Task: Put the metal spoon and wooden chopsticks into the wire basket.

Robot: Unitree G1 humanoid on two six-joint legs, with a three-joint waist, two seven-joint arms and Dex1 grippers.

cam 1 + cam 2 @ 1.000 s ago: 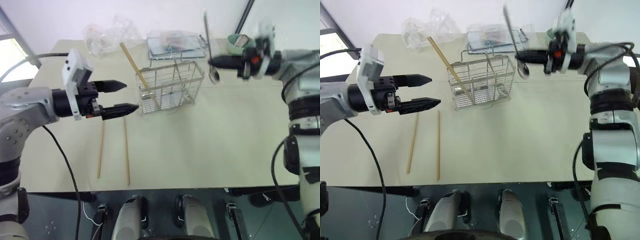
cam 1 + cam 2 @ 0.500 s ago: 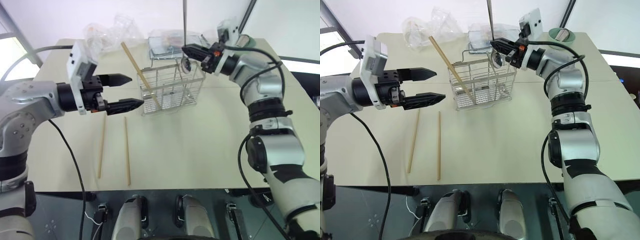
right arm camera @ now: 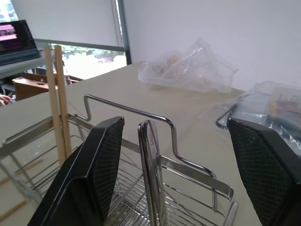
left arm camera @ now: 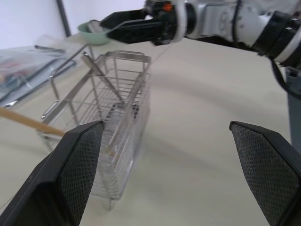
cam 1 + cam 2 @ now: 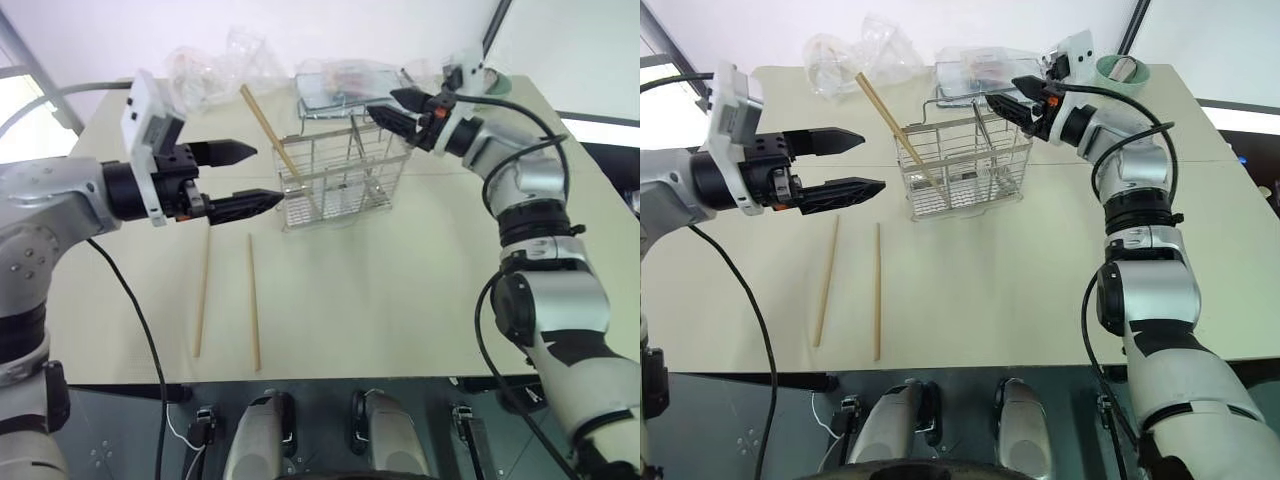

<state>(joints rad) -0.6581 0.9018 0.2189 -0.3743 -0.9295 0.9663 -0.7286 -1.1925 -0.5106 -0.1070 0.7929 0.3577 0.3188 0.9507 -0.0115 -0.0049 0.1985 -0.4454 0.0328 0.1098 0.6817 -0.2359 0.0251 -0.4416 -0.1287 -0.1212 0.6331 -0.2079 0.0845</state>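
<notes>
The wire basket (image 5: 340,175) stands at the table's middle back. The metal spoon (image 3: 149,165) stands in it, handle up, loose between the open fingers of my right gripper (image 5: 383,103), which hovers at the basket's far right rim. The spoon's handle (image 4: 96,70) leans against the basket's back rim. Wooden chopsticks (image 5: 265,122) lean out of the basket's left end, and two more chopsticks (image 5: 203,295) (image 5: 253,300) lie flat on the table in front of it. My left gripper (image 5: 268,175) hangs open and empty just left of the basket, above the table.
A plastic-wrapped dark tray (image 5: 345,85) lies right behind the basket. Crumpled clear plastic bags (image 5: 215,65) sit at the back left and a green bowl (image 5: 1120,70) at the back right. The table's front edge runs just below the loose chopsticks.
My right gripper has moved over the basket and opened. The spoon it held upright above the basket now stands inside it. The left gripper has stayed about where it was.
</notes>
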